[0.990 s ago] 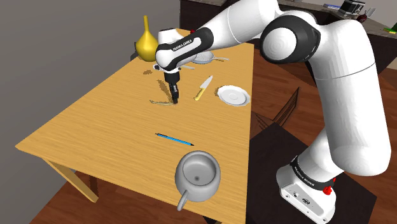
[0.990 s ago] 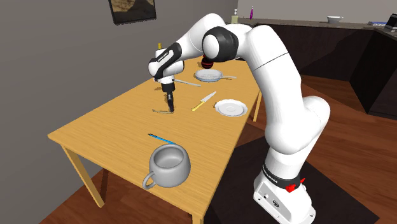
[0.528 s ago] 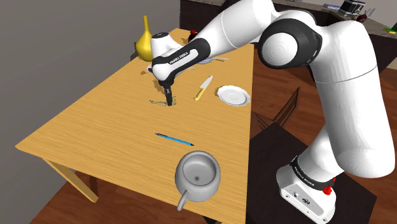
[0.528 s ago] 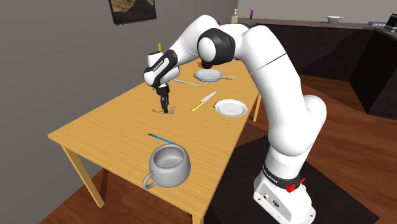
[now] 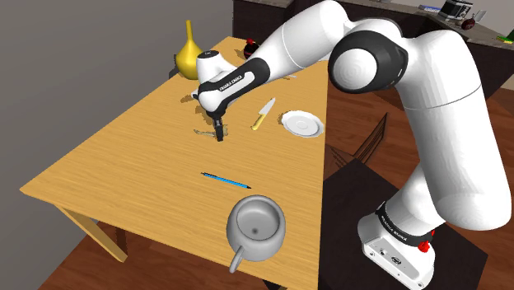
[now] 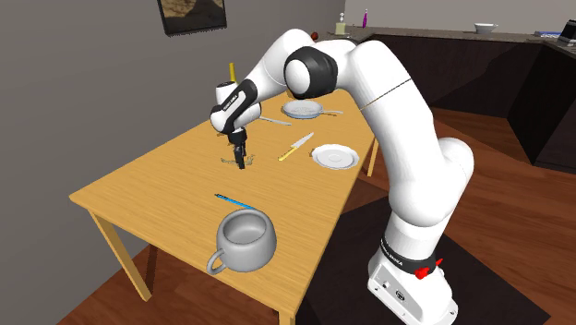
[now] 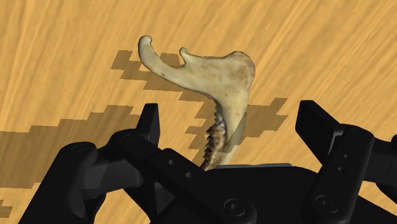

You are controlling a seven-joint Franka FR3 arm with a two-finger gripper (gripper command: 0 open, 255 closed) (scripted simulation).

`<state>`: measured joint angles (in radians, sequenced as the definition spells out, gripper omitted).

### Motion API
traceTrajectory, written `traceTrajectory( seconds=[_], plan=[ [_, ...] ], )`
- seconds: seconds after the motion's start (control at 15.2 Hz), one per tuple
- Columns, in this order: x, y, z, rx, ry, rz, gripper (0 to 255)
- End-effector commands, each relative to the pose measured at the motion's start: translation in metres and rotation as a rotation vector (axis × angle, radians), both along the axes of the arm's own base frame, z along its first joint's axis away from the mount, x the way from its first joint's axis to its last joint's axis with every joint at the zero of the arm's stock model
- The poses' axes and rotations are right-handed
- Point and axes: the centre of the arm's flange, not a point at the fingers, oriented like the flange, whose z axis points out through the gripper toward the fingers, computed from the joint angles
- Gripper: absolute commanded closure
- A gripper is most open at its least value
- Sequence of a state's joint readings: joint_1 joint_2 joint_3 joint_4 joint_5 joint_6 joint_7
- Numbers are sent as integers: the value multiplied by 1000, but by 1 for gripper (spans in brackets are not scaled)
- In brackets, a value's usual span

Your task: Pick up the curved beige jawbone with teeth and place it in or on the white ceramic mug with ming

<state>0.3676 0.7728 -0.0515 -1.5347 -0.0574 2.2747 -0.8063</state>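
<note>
The grasp was in hand. The claw (image 7: 232, 121) stood spread, low over the wooden table (image 5: 123, 152), with the jawbone (image 7: 203, 73) lying flat between its fingers, seemingly touching neither. The bone was beige, mottled, thin and curved, with a hooked end and a serrated tooth row toward the palm. Next, I judged, came closing squarely across it, then lifting. The rounded grey mug (image 5: 257, 224) sat well apart from the claw.

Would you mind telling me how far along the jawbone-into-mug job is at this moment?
Done: the approach; the gripper is down at the jawbone. In hand: the grasp; the wrist view shows its fingers open either side of the bone, which lies unclasped on the table. Left: closing, lifting, carrying it to the empty grey mug by the table's near edge, and releasing.
</note>
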Motion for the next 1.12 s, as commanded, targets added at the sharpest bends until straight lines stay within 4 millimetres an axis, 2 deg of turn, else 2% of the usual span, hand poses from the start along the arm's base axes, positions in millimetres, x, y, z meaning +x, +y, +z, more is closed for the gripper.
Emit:
traceTrajectory(
  seconds=[0.0,0.13,0.2,0.79,1.06],
  plan=[
    [0,0,0,0,0,0,0],
    [0,0,0,0,0,0,0],
    [0,0,0,0,0,0,255],
    [0,0,0,0,0,0,255],
    [0,0,21,0,0,0,255]
  ],
)
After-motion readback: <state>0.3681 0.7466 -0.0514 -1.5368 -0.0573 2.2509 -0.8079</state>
